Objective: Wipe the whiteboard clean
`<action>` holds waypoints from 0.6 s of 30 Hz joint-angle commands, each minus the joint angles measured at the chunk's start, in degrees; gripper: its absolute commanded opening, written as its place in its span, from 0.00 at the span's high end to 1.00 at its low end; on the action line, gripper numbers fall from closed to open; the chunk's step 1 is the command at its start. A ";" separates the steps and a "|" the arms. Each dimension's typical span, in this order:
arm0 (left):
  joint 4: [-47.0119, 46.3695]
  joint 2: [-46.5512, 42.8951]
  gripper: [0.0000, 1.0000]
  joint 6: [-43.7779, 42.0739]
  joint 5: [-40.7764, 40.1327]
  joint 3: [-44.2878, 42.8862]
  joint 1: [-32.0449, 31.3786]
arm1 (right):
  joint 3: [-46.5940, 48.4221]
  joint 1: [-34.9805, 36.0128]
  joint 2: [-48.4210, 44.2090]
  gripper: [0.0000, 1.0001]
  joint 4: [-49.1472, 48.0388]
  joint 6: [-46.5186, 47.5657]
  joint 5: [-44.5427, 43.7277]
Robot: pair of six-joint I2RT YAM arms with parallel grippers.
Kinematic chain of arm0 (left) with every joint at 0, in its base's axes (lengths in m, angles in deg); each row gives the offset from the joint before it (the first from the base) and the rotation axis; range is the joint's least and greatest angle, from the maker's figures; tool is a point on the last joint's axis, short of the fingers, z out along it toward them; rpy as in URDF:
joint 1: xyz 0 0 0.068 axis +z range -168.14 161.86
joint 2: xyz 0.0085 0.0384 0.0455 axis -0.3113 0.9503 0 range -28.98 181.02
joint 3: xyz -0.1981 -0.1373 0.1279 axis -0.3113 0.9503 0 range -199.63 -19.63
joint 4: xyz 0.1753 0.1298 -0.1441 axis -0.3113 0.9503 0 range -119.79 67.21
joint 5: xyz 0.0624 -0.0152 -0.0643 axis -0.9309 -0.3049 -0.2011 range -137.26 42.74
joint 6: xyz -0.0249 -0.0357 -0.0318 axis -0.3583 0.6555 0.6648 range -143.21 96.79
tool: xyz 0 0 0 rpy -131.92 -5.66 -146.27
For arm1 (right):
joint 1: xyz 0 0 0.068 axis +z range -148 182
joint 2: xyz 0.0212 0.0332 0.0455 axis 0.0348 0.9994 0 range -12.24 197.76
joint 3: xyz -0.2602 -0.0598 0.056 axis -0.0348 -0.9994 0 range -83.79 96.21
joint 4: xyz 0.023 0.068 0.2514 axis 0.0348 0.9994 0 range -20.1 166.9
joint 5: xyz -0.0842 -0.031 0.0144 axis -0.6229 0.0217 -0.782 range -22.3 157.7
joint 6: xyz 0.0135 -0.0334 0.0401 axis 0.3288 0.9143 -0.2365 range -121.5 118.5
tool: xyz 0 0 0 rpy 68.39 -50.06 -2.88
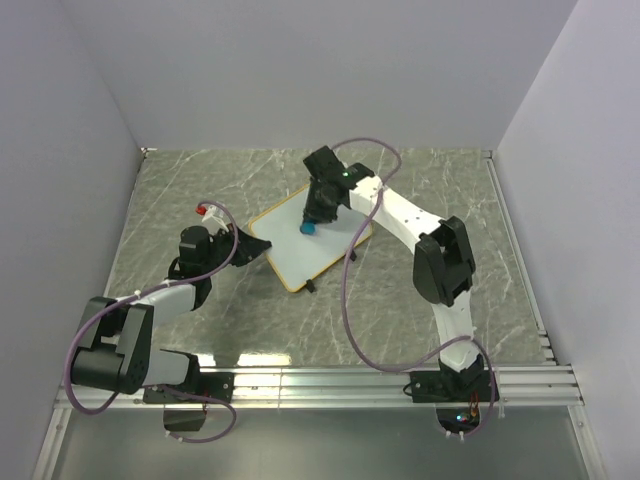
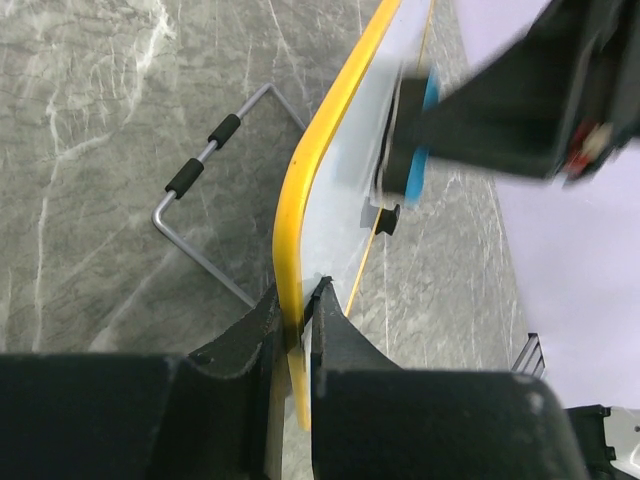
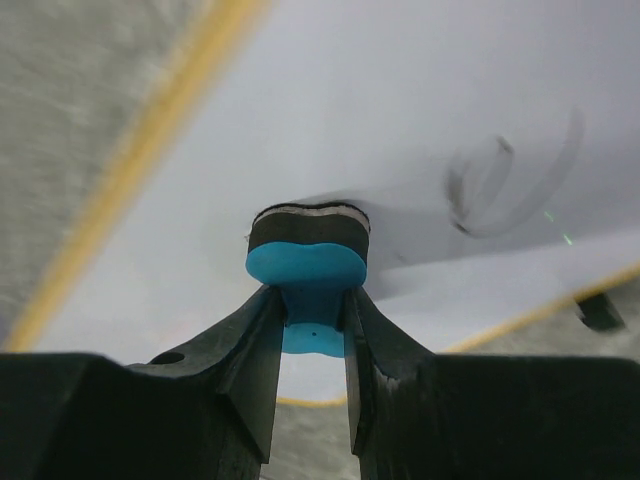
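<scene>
The whiteboard point(image 1: 300, 248) is a small white board with a yellow-tan frame, held tilted above the marble table. My left gripper point(image 1: 246, 250) is shut on the board's left edge; the left wrist view shows its jaws pinching the frame point(image 2: 297, 322). My right gripper point(image 1: 317, 212) is shut on the blue eraser point(image 3: 307, 262) and presses its dark felt side onto the board's white face point(image 3: 420, 110). A grey pen scribble point(image 3: 500, 190) remains on the board to the right of the eraser. The eraser shows in the top view point(image 1: 309, 227) and the left wrist view point(image 2: 420, 140).
A bent wire stand with black sleeves point(image 2: 205, 160) sticks out under the board. A red part sits on the left gripper's wrist. Grey walls close in the table on three sides; a metal rail point(image 1: 400, 380) runs along the near edge.
</scene>
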 commanded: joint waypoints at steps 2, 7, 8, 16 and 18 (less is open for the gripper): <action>8.20 1.49 1.00 -5.25 -5.27 0.46 -0.44 | 13.22 0.37 5.98 1.00 1.36 0.33 -0.39; 9.08 0.87 1.00 -5.43 -5.70 0.28 -0.53 | 17.12 0.19 8.63 1.00 3.13 0.50 -0.48; 9.25 0.87 1.00 -5.52 -5.70 0.19 -0.53 | 13.54 -0.16 7.76 1.00 2.69 0.15 -0.39; 9.43 0.96 1.00 -5.61 -5.88 -0.07 -0.61 | -9.50 -1.13 0.29 1.00 -4.25 -0.64 -1.88; 9.26 1.40 1.00 -5.61 -5.70 -0.25 -0.53 | -14.67 -1.04 -1.38 1.00 -5.13 -0.99 -1.97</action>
